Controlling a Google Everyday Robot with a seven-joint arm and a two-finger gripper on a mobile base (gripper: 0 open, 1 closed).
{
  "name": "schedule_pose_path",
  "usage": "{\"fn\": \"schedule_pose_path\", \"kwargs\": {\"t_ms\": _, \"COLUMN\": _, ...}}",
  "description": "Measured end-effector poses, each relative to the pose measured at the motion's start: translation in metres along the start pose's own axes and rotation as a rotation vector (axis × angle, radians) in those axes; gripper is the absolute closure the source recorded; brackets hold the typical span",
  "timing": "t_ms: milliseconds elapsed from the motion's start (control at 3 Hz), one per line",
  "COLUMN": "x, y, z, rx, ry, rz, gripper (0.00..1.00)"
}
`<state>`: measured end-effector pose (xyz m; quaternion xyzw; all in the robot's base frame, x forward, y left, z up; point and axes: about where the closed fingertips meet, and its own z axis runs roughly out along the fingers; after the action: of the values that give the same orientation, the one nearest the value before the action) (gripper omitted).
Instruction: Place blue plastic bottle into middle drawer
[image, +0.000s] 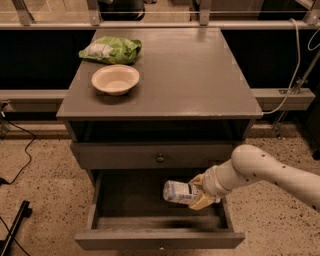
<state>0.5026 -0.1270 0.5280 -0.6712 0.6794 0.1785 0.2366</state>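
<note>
With gripper (198, 194) clamped on the blue plastic bottle (176, 191), held sideways over the open middle drawer (125, 201), lower gently and level, clear of its right side, before letting go.

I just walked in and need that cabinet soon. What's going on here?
The robot's arm reaches in from the right, and its gripper is shut on the blue plastic bottle, holding it sideways over the open middle drawer. The bottle is not yet released. The drawer above is closed. A bowl and a green snack bag sit on the cabinet top.
</note>
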Motion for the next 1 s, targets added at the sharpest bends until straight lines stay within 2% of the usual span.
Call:
{"fn": "schedule_pose_path", "kwargs": {"t_ms": 333, "x": 0.013, "y": 0.013, "z": 0.052, "rx": -0.017, "ry": -0.032, "rz": -0.002, "gripper": 1.00}}
{"fn": "schedule_pose_path", "kwargs": {"t_ms": 667, "x": 0.018, "y": 0.017, "z": 0.101, "rx": -0.042, "ry": -0.063, "rz": 0.022, "gripper": 0.98}}
{"fn": "schedule_pose_path", "kwargs": {"t_ms": 1000, "x": 0.012, "y": 0.013, "z": 0.121, "rx": -0.060, "ry": -0.098, "rz": 0.052, "gripper": 0.75}}
